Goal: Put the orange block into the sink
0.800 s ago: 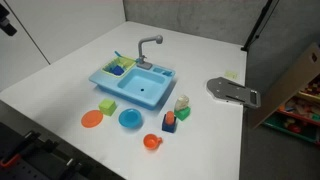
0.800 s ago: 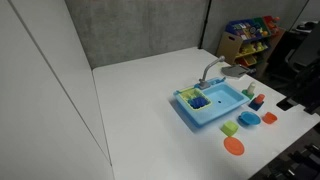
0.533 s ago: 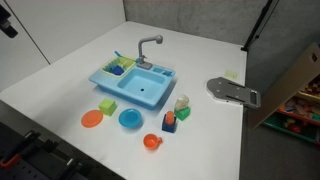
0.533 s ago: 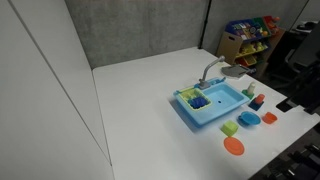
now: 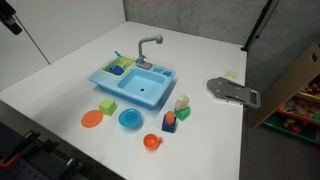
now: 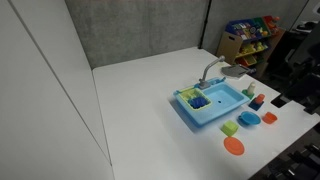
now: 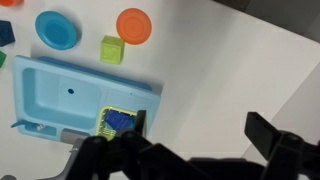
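The orange block point(image 5: 168, 118) is small and orange-red and sits on top of the blue cube point(image 5: 169, 127), right of the sink. The light blue sink point(image 5: 135, 86) with its grey faucet point(image 5: 150, 46) stands mid-table; it also shows in an exterior view point(image 6: 215, 105) and in the wrist view point(image 7: 65, 95). Its side compartment holds small green and blue items point(image 7: 117, 121). My gripper point(image 7: 200, 135) is open and empty, high above bare table beside the sink's compartment end, far from the block.
An orange plate point(image 5: 92, 119), a green block point(image 5: 107, 106), a blue plate point(image 5: 130, 119) and an orange cup point(image 5: 152, 142) lie in front of the sink. A grey metal fixture point(image 5: 232, 91) sits near the table edge. Shelves with toys point(image 6: 248, 35) stand beyond the table.
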